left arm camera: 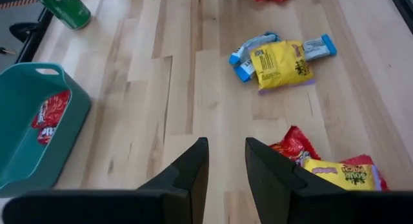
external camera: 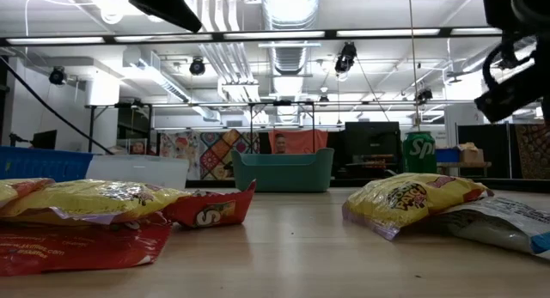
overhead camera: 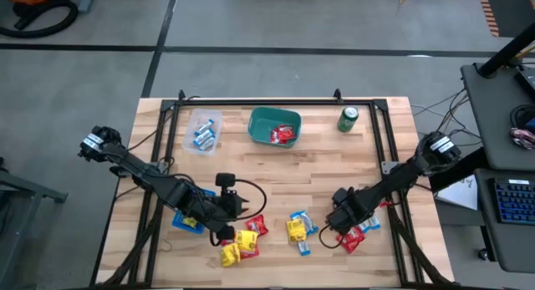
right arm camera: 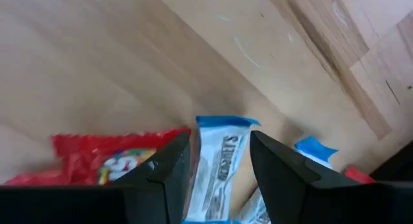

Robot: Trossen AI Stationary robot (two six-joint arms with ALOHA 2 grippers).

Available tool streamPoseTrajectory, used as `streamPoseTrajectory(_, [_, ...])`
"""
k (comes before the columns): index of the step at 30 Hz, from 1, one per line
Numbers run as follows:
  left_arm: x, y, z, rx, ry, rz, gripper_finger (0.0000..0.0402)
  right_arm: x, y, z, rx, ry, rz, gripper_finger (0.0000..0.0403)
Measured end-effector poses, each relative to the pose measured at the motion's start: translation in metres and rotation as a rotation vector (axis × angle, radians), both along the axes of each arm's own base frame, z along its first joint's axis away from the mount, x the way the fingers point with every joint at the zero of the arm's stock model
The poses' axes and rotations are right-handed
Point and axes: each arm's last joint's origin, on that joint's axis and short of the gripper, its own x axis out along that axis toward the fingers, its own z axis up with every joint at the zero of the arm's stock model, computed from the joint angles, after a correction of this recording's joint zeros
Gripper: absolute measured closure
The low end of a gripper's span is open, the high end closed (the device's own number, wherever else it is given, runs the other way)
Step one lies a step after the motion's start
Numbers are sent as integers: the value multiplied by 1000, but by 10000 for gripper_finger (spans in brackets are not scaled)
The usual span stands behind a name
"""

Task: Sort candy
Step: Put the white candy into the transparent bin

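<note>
Now, by label:
Right gripper [right arm camera: 219, 162]: low over the table's [overhead camera: 276, 169] front right, jaws apart astride a blue-and-white wrapper [right arm camera: 219, 166], red packet [right arm camera: 110, 159] beside it.
Left gripper [left arm camera: 226, 169]: front left, narrowly parted, holding nothing, above bare wood.
Loose candy: yellow packet [overhead camera: 296, 230] between the arms.
Farther back: teal bin [overhead camera: 274, 127] with red packets, clear tub [overhead camera: 203, 131] with blue ones, green can [overhead camera: 349, 119].
Low view only: room behind.

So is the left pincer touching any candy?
Apart. The left wrist view shows the left pincer open over bare wood, the red packet off to one side.
</note>
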Motion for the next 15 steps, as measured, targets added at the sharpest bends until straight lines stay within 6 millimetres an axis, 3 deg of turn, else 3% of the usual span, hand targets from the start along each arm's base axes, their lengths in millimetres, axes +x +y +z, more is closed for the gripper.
streamPoseTrajectory(11, [10,-5,-16,26,30,3,316,5,-1,-17,-63,36,65,255])
streamPoseTrajectory(15, [15,-6,-25,49,58,3,316,5,-2,-15,-89,5,72,287])
